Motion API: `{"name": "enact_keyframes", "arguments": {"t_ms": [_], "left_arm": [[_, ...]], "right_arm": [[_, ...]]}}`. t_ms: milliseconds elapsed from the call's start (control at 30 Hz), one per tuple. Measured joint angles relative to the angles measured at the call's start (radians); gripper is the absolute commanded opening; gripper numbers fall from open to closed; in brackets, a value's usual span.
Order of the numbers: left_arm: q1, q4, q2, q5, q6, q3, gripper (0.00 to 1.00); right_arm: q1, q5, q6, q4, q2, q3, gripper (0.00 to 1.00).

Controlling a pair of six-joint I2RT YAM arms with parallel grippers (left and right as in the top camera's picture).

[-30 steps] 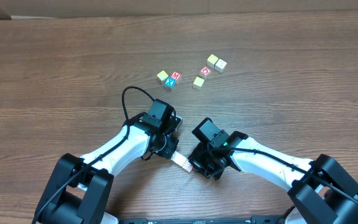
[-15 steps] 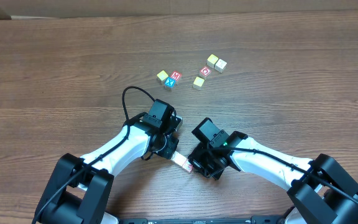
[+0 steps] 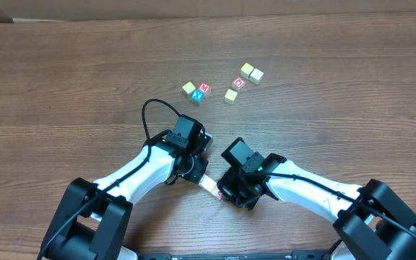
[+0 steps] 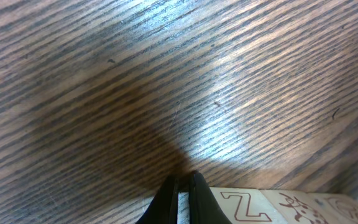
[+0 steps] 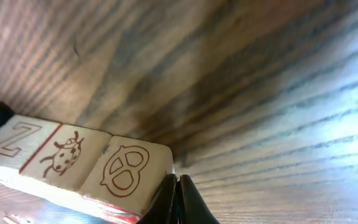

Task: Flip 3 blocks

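Note:
Three pale wooden blocks stand in one tight row (image 3: 211, 188) between my two grippers. The right wrist view shows their faces: a "Z" block (image 5: 14, 140), a ladybug block (image 5: 64, 155) and a pretzel block (image 5: 126, 171) with a red edge underneath. My left gripper (image 4: 180, 180) is shut, its tip against the Z block (image 4: 244, 205) at that end of the row. My right gripper (image 5: 178, 182) is shut too, touching the pretzel block's end. Neither has anything between its fingers. Whether the row rests on the table I cannot tell.
Further back on the wooden table lie other cubes: a yellow one (image 3: 188, 88), the red "M" and blue "X" cubes (image 3: 202, 91), another yellow one (image 3: 231, 94), the red "O" cube (image 3: 239, 83) and a pale pair (image 3: 251, 72). A black cable (image 3: 150, 108) loops off the left arm.
The right arm has crept slightly to the left against the row. The left arm and the blocks look unchanged.

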Motion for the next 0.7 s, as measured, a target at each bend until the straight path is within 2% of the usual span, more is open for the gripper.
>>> {"name": "enact_keyframes", "arguments": {"t_ms": [700], "left_arm": [[0.0, 0.021, 0.008, -0.003, 0.023, 0.001, 0.04]], "right_arm": [[0.048, 0.007, 0.045, 0.011, 0.0, 0.0, 0.04]]}}
